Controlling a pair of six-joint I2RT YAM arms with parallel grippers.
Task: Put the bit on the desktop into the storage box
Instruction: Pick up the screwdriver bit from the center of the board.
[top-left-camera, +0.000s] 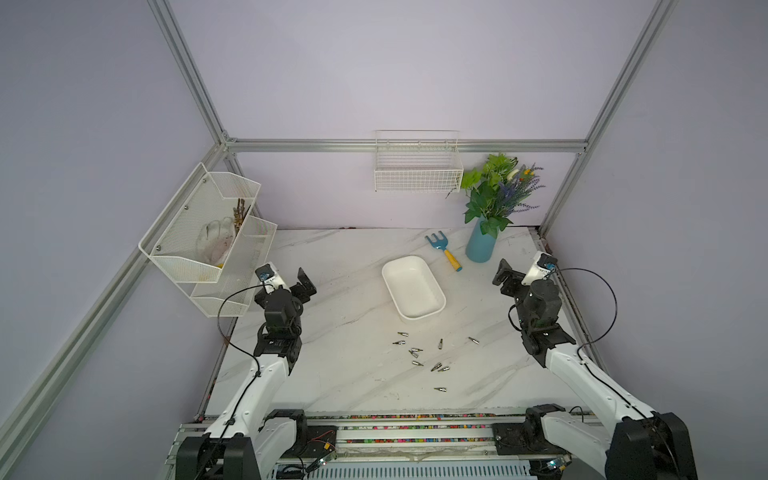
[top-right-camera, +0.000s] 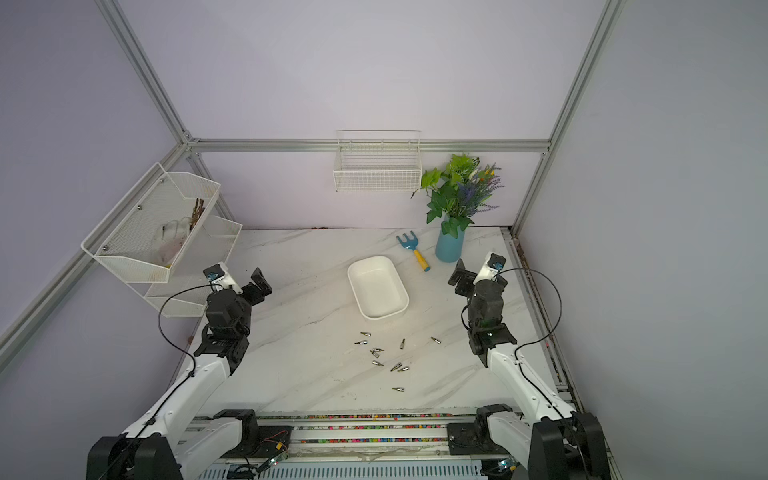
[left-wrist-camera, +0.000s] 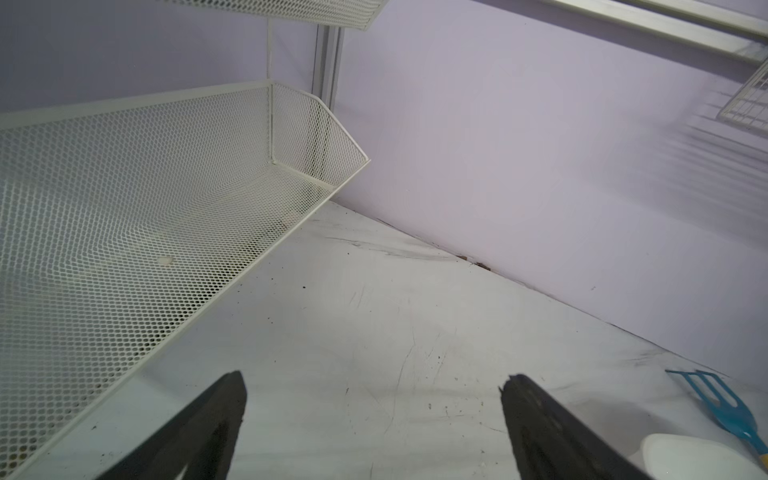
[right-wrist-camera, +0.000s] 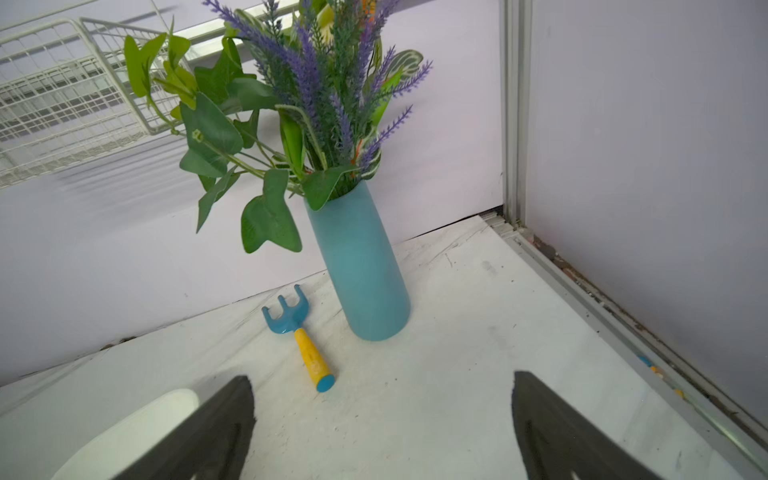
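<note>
Several small metal bits (top-left-camera: 415, 353) (top-right-camera: 376, 353) lie scattered on the marble desktop, in front of the storage box. That box (top-left-camera: 413, 286) (top-right-camera: 377, 286) is a plain white shallow tub, and nothing shows inside it. My left gripper (top-left-camera: 306, 286) (top-right-camera: 259, 284) hovers open, left of the box and near the mesh rack. In the left wrist view it (left-wrist-camera: 376, 376) has only bare tabletop between its fingers, with a box corner (left-wrist-camera: 698, 457) at the edge. My right gripper (top-left-camera: 505, 276) (top-right-camera: 459, 276) (right-wrist-camera: 382, 376) is open, right of the box (right-wrist-camera: 137, 432). Neither wrist view shows a bit.
A white two-tier mesh rack (top-left-camera: 203, 232) (left-wrist-camera: 145, 187) hangs at the left wall. A white wire basket (top-left-camera: 417, 166) hangs on the back wall. A blue vase with flowers (top-left-camera: 482, 245) (right-wrist-camera: 361, 270) and a blue-and-yellow toy rake (top-left-camera: 442, 249) (right-wrist-camera: 303, 340) stand behind the box.
</note>
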